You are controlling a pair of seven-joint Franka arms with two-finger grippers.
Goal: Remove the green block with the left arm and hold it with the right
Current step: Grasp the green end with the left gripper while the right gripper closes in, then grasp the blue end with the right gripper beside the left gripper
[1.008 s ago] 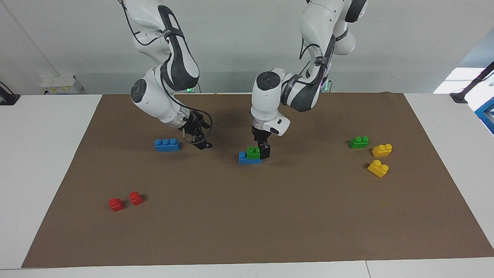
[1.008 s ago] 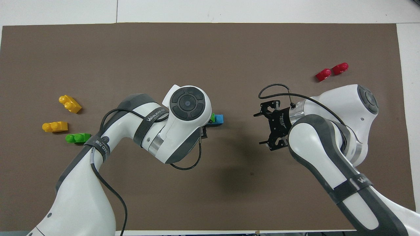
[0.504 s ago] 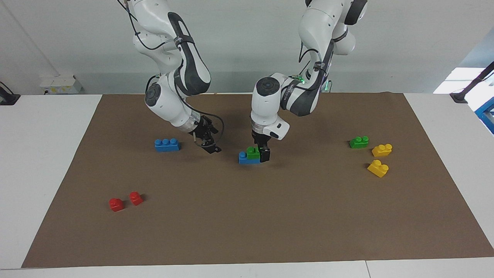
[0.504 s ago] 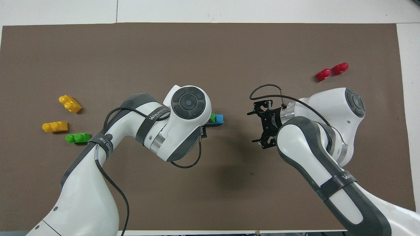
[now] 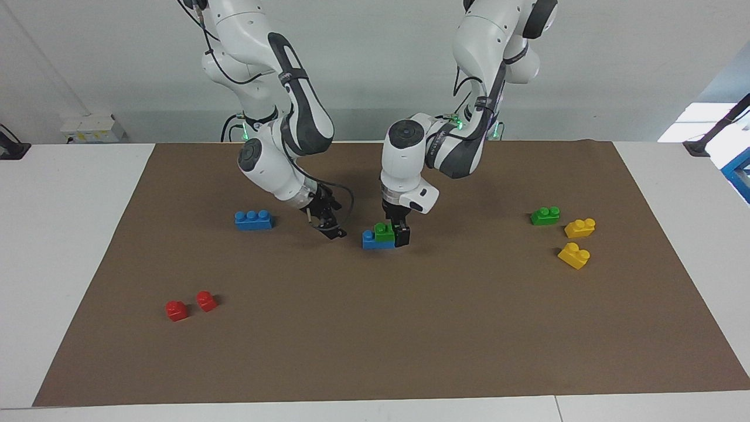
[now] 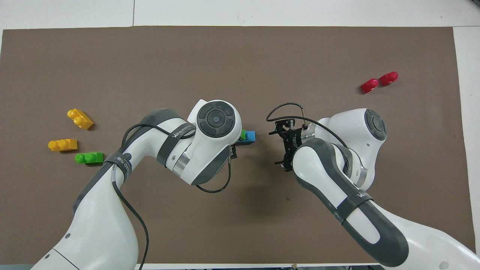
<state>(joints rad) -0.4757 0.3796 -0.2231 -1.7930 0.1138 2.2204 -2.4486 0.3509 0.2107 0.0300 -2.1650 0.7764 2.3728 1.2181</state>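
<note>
Since prev frames: right gripper (image 5: 332,230) has swung from beside the lone blue 3-stud brick (image 5: 254,220) toward mid-mat, now low and close to the stack, tilted. Left gripper (image 5: 401,233) barely changed; stack unmoved.

Task piece: green block (image 5: 384,232) sits pressed on a blue base brick (image 5: 375,240), mid-mat, offset toward the left arm's end so one blue stud shows bare. Left gripper is down at that end of the green block, one finger (image 5: 402,234) against or just beside its end face; the other is hidden, so we can't tell a grip, but the jaws stand wide. Right gripper fingers spread, holding nothing.

Risks (our judgement):
- If left lifts before right pins the base, the whole stack prob. comes up together; stud fit looks snug.
- Right comes in tilted; it could shove the base and drag it across the mat, upsetting left's alignment.
- Two grippers on one small stack: finger clash likely.

Materials: bricks are glossy hard plastic, boxy w/ round studs; slick to pinch. Brown mat (image 5: 375,328) matte, flat. Spare green (image 5: 545,215), yellow pair (image 5: 577,240) and red pieces (image 5: 190,306) lie well apart.
</note>
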